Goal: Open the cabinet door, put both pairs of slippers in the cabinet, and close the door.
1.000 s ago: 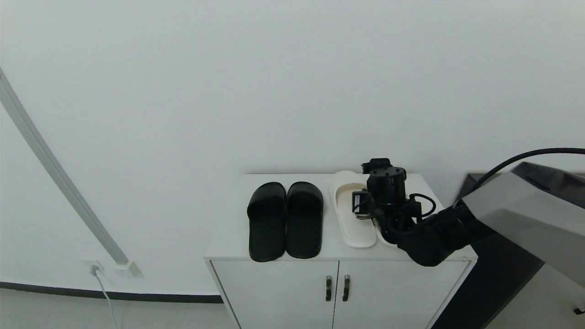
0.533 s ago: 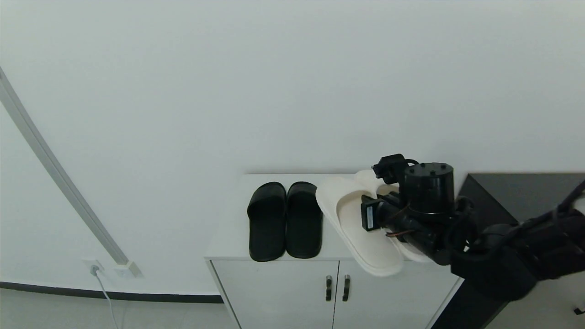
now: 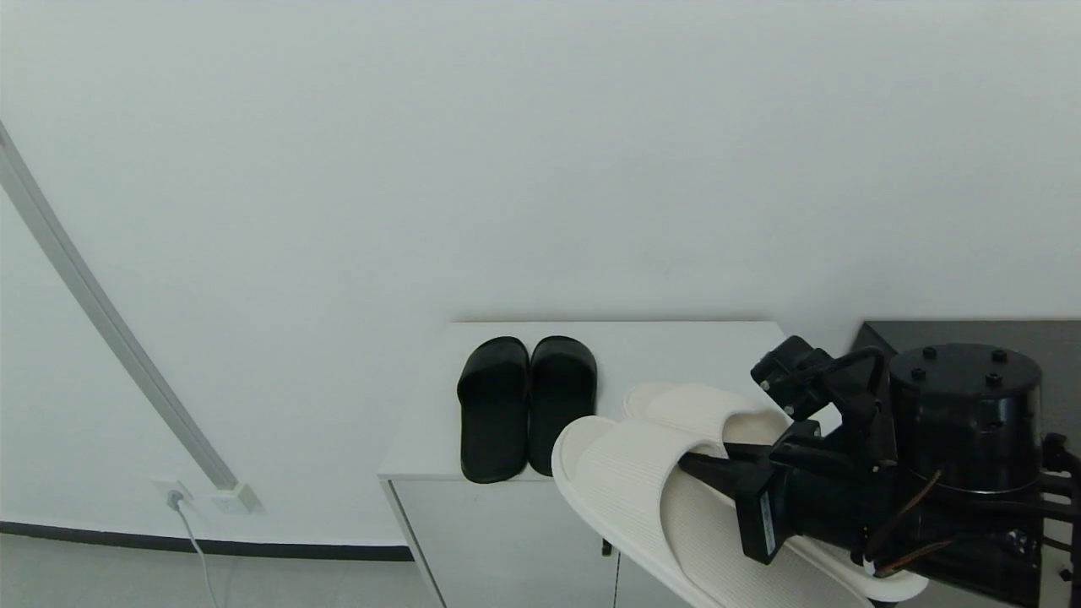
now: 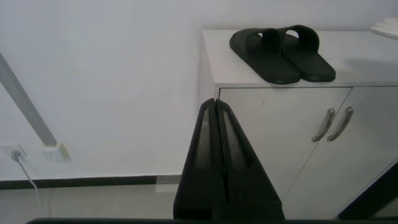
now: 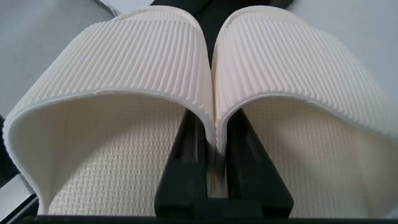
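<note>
My right gripper [image 3: 705,466] is shut on the pair of white slippers [image 3: 629,494], pinching the inner edges of both straps [image 5: 214,127] together. The pair hangs tilted in the air, off the cabinet top and in front of the right door. Both black slippers [image 3: 528,405] lie side by side on the left half of the white cabinet's top [image 3: 422,447]. Both cabinet doors [image 4: 273,130] are closed, with two metal handles [image 4: 333,123] at the middle seam. My left gripper [image 4: 215,109] is shut on nothing, low and to the left of the cabinet's front corner.
A wall socket with a cable [image 3: 173,496] and a slanted grey conduit [image 3: 101,312] are on the wall left of the cabinet. A dark block [image 3: 971,331] stands right of the cabinet. Bare floor lies left of the cabinet [image 4: 93,199].
The right gripper has lifted the white slippers off the cabinet top and carried them forward and up toward the camera. The black slippers have stayed put.
</note>
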You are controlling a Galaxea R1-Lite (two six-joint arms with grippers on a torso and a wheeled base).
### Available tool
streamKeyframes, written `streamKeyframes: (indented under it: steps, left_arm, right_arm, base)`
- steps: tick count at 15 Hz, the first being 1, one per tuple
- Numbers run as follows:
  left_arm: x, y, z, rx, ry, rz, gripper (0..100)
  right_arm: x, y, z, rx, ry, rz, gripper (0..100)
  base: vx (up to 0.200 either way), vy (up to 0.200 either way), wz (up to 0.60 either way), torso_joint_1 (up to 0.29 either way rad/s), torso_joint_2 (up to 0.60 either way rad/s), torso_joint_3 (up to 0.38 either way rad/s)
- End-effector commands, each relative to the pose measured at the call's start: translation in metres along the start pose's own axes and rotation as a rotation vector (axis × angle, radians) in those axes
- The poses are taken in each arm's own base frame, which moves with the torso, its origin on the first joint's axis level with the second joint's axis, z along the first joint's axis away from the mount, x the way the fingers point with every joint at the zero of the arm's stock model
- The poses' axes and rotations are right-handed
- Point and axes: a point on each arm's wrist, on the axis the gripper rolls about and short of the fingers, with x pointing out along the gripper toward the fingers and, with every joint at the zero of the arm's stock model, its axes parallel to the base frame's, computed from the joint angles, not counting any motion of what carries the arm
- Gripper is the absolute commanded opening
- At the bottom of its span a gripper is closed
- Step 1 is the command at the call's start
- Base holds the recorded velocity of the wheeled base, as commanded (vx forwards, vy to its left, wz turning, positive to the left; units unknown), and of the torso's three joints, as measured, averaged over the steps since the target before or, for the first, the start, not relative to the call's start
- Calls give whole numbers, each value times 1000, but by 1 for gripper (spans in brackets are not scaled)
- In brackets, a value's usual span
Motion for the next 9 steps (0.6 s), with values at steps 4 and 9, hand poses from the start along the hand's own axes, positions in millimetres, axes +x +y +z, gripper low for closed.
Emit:
streamKeyframes:
  steps: [4,9]
  left_arm:
    - [0,0,0,0,0,0,0]
    - [0,0,0,0,1,0,0]
  right_arm:
    - [-4,4,-4,-7,9,20,0]
    - [-5,3,-10,-6,24,15,0]
  base:
    - [-150,0,0,3,3,4]
    - [-80,0,0,7,2,-1]
